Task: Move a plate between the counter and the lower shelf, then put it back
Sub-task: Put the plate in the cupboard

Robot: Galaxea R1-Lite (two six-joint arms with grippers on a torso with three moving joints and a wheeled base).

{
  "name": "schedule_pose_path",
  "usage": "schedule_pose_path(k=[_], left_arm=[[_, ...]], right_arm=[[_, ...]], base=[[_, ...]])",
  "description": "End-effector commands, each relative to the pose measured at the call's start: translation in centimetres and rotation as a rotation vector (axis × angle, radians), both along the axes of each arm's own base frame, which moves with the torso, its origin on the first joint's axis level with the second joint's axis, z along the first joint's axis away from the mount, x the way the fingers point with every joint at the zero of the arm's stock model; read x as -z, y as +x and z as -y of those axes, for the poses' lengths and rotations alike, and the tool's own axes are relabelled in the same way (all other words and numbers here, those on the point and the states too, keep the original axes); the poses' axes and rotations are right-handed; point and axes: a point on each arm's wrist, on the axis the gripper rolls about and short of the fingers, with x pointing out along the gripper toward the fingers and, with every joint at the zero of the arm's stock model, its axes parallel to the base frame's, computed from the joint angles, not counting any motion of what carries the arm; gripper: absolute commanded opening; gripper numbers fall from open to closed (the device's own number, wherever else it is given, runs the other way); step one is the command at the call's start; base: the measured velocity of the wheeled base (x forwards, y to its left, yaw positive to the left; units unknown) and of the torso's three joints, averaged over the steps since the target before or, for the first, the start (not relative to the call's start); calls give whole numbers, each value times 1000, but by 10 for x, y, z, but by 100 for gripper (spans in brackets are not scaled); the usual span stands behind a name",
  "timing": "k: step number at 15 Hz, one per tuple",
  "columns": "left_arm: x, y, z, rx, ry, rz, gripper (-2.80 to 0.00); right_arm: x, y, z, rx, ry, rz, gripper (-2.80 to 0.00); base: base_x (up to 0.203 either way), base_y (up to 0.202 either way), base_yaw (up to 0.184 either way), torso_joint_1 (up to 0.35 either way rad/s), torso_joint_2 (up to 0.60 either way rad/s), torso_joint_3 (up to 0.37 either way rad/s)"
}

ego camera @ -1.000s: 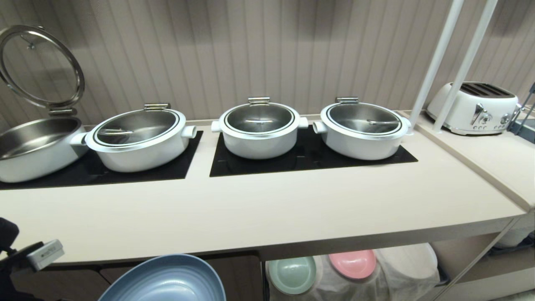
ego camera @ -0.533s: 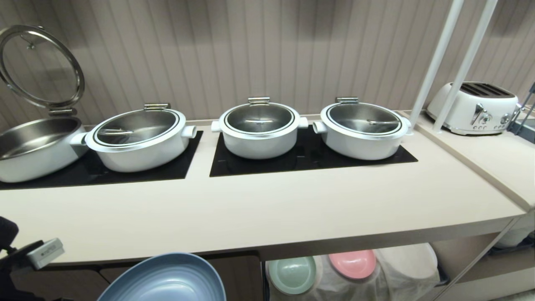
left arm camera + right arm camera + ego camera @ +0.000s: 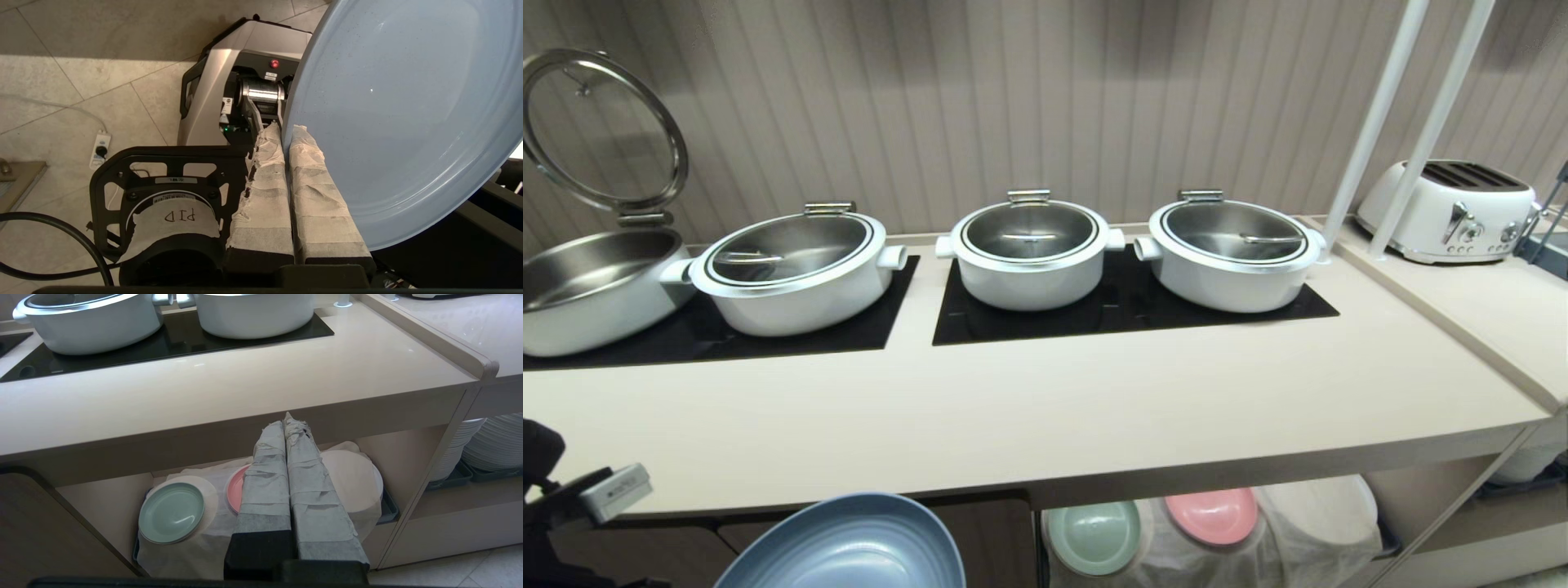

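Counter (image 3: 1045, 416): long beige worktop running right across the head view, two black cooktop panels (image 3: 1131, 306) set into it — nothing on the bare front strip.
Pots: four white pots on the panels; the leftmost one (image 3: 592, 286) has its glass lid tipped up, the other three (image 3: 1029, 253) are covered.
Adjoining top: off to the right, carrying a white toaster (image 3: 1454, 208), with two white poles (image 3: 1409, 122) rising beside it.
Lower shelf (image 3: 106, 502): the recess under the counter, a white cloth (image 3: 212, 539) draped over the stacks inside.
On the cloth: a mint green plate (image 3: 171, 512) and a pink plate (image 3: 1211, 514) side by side (the pink one is partly hidden behind the right gripper in the right wrist view).
Plate (image 3: 845, 547): here's the light blue one — in the air, below and in front of the counter's front edge, tilted, on neither counter nor shelf.
Left gripper (image 3: 288, 134): its wrapped fingers (image 3: 261, 192) are clamped tight on the plate's rim, one pad either side of the edge; floor tiles and the robot's base lie below it.
Right gripper (image 3: 286, 420): padded fingers pressed together with nothing between them, held out in front of the lower shelf, above the level of the counter top.
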Motion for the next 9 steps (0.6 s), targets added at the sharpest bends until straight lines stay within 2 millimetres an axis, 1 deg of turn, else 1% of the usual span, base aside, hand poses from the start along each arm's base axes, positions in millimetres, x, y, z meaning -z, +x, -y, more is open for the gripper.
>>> schedule_pose_path(k=[1, 9], left_arm=[[2, 1, 0, 1, -4, -18, -280], [2, 1, 0, 5, -31, -18, -280]], right_arm=[[0, 0, 0, 0, 1, 1, -280], [0, 0, 0, 0, 1, 1, -280]], base=[[0, 0, 0, 0, 0, 0], [0, 0, 0, 0, 0, 0]])
